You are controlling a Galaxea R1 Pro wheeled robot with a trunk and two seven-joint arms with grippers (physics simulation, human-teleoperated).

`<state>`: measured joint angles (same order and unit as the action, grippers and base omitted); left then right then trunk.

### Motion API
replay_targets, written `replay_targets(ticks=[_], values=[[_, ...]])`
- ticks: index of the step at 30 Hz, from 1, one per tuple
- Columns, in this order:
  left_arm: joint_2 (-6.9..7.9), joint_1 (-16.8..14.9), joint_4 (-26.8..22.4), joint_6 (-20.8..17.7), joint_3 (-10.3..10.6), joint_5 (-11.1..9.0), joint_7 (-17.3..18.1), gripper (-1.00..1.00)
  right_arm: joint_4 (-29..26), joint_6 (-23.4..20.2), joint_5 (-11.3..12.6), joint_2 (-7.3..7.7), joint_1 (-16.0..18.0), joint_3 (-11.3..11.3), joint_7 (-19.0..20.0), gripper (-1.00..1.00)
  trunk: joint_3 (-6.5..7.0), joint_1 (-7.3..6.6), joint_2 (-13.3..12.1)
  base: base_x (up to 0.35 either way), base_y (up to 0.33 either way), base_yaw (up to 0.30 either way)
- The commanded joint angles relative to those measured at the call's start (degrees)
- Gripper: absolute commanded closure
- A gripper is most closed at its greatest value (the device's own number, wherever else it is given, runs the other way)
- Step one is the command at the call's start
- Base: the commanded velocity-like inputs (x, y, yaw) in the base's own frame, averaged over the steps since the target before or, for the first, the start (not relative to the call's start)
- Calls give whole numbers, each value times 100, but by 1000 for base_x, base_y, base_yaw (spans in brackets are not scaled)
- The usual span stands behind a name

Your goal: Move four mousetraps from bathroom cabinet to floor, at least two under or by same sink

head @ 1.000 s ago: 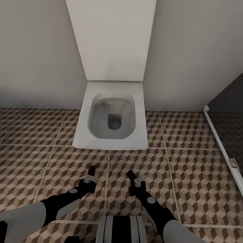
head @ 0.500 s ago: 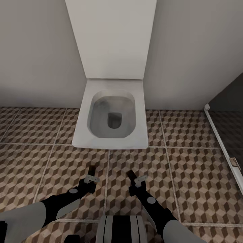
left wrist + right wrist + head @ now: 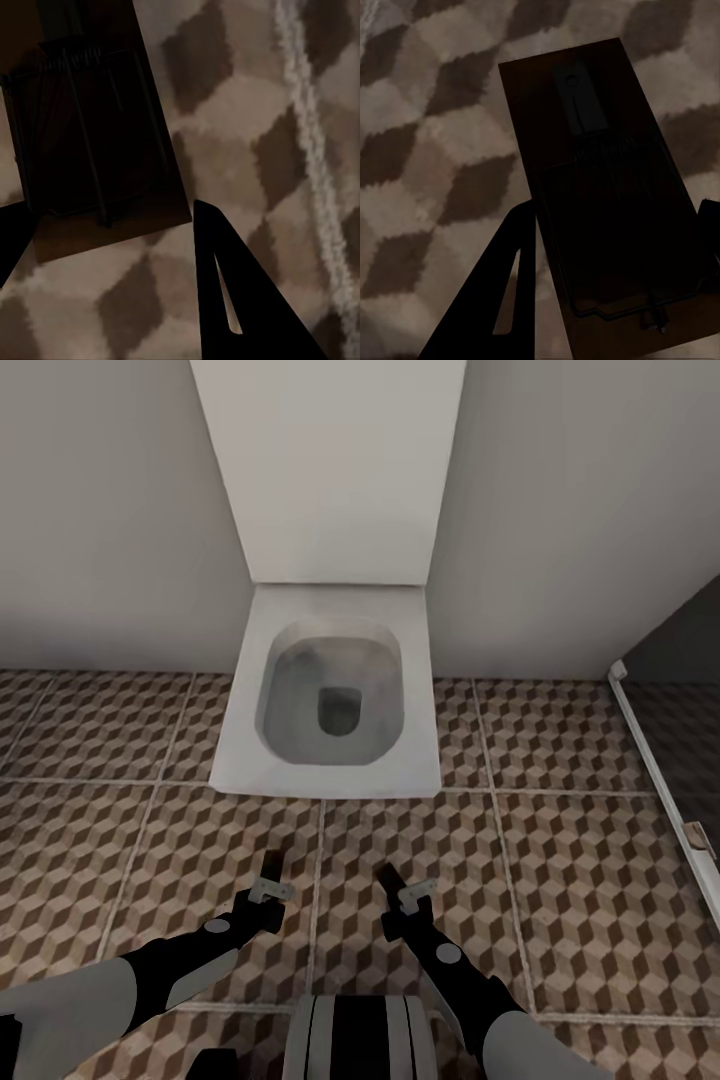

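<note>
The bathroom floor, tiled in a brown, beige and white cube pattern, is spread across the near half of the head view. A square white toilet is mounted on the far wall, directly ahead of both arms. A dark glass panel with a white frame is seen at the right.

Each arm is held low over the tiles, near the robot. The left claw is pinched on a mousetrap; in the left wrist view the trap is seen as a dark rectangle with a wire spring, extending forward from between the fingers. The right claw is pressed likewise on a second mousetrap, whose long axis is aligned with the fingers.

Both traps are carried above the floor, pointing toward the toilet. No sink is shown in these pictures. It is judged that a sink must be located first, so that at least two traps are set down beside or under it.
</note>
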<state>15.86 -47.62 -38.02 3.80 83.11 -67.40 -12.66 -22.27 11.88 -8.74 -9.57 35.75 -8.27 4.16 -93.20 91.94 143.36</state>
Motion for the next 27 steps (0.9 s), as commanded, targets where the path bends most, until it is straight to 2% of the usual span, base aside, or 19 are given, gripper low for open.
replay_targets(ticks=[1,13,27], values=[[5,-10,-14,33,47,-36,-48,100,3,16,-40,-1,2,10,6,100,-12,-1,2,0,0,0],[5,-10,-4,33,47,-36,-50,100,-89,16,-49,50,2,10,16,100,-119,-1,2,0,0,0],[5,-10,-5,33,47,-36,-44,100,-273,32,-49,297,2,-2,127,100,-218,-1,2,0,0,0]])
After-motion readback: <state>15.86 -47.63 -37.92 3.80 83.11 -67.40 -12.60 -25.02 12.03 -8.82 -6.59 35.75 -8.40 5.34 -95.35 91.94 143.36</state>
